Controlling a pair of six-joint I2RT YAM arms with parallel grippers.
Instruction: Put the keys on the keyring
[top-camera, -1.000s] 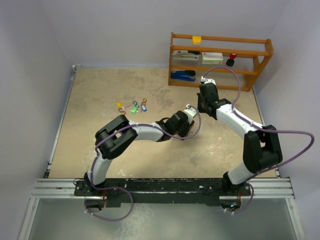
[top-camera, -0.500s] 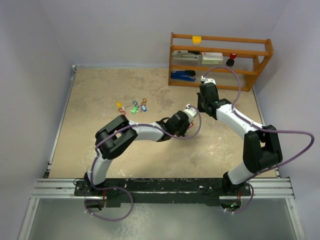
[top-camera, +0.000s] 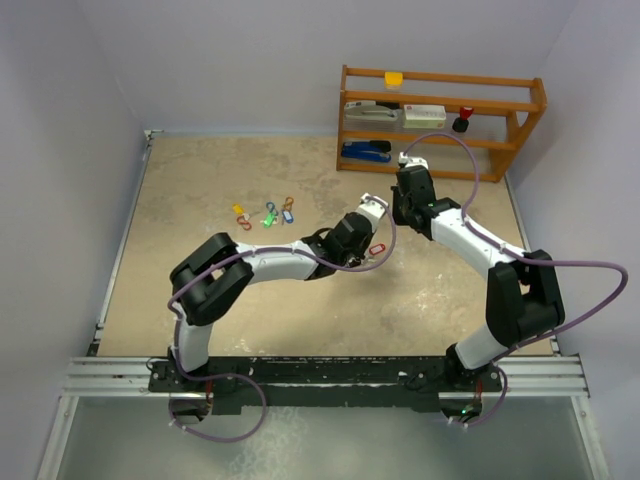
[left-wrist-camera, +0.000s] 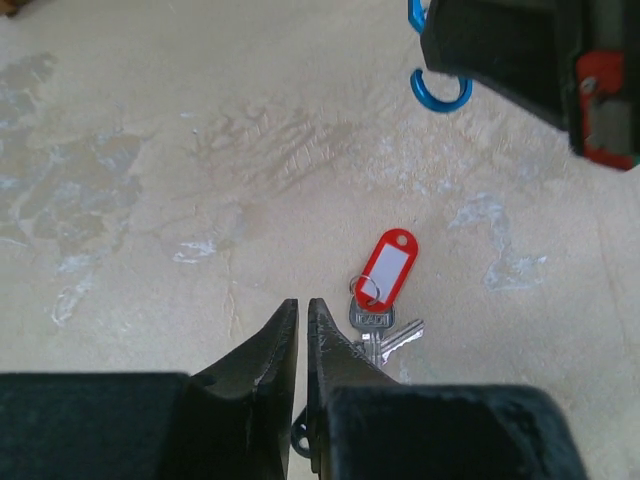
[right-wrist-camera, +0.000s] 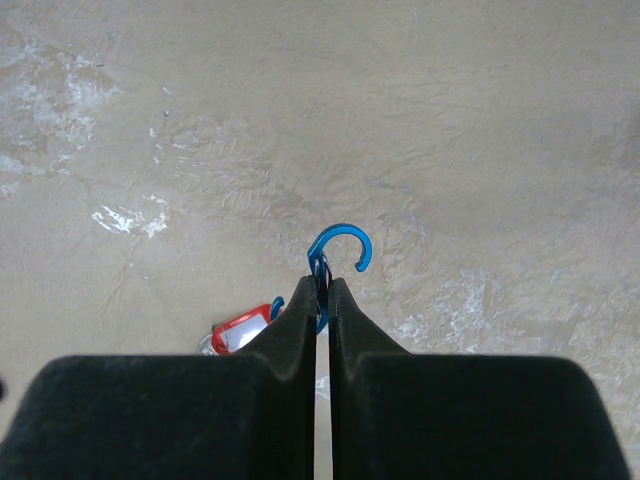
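Half the blue clip (right-wrist-camera: 341, 229) hides in the clamped right gripper (right-wrist-camera: 322, 286); left gripper (left-wrist-camera: 302, 306) nearly closed, beside red-tagged key (left-wrist-camera: 385, 280).

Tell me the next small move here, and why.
Probably the left gripper should open, shift over and lower onto the red-tagged key. That key lies loose on the table, beside the nearly closed jaws. The right gripper holds the blue S-shaped clip nearby, its hook free.

Converging at centre
A red-tagged key (top-camera: 377, 249) lies between left gripper (top-camera: 362, 247) and right gripper (top-camera: 398, 220); other keys (top-camera: 265, 214) lie well apart.
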